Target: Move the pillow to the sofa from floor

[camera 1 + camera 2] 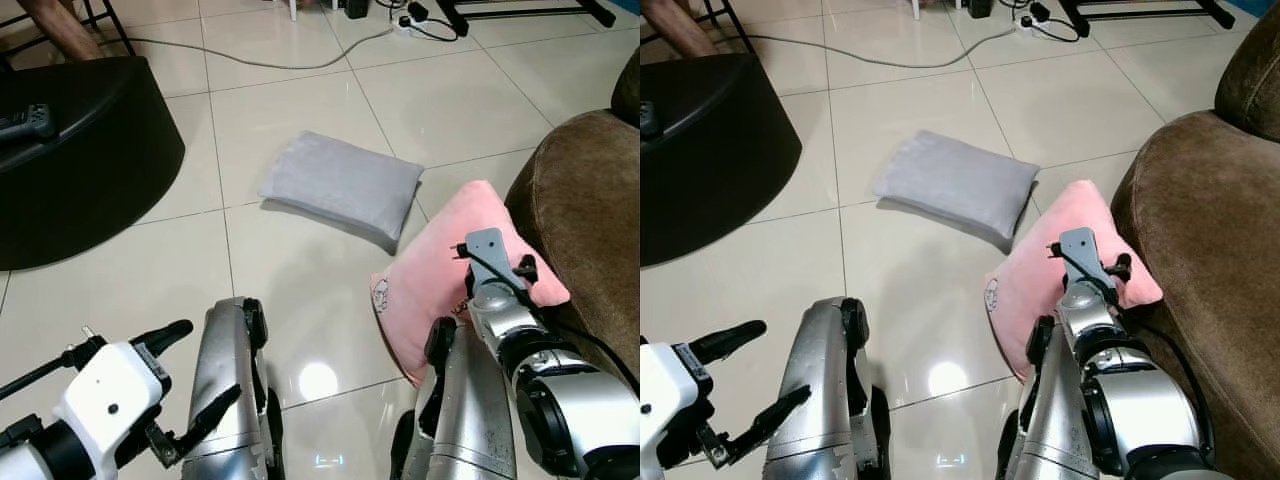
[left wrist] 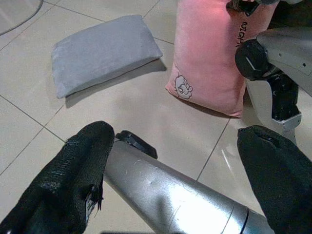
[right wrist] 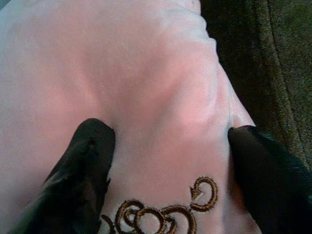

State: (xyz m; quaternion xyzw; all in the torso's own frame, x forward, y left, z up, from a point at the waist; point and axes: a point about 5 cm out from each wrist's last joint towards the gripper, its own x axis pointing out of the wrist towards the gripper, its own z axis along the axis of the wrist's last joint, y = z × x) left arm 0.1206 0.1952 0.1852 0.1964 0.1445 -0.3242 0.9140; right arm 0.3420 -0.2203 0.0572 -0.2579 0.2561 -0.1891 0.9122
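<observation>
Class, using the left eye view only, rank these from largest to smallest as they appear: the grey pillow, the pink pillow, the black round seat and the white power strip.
1. Black round seat
2. Pink pillow, nearer and partly covered
3. Grey pillow
4. White power strip, far from the camera

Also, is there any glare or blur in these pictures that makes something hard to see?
Left eye view: a round lamp glare lies on the glossy tile between the robot's legs, hiding nothing. Right wrist view: the pink pillow is soft, and both fingertips are blurred. Left wrist view: near fingers blurred, gray pillow sharp.
</observation>
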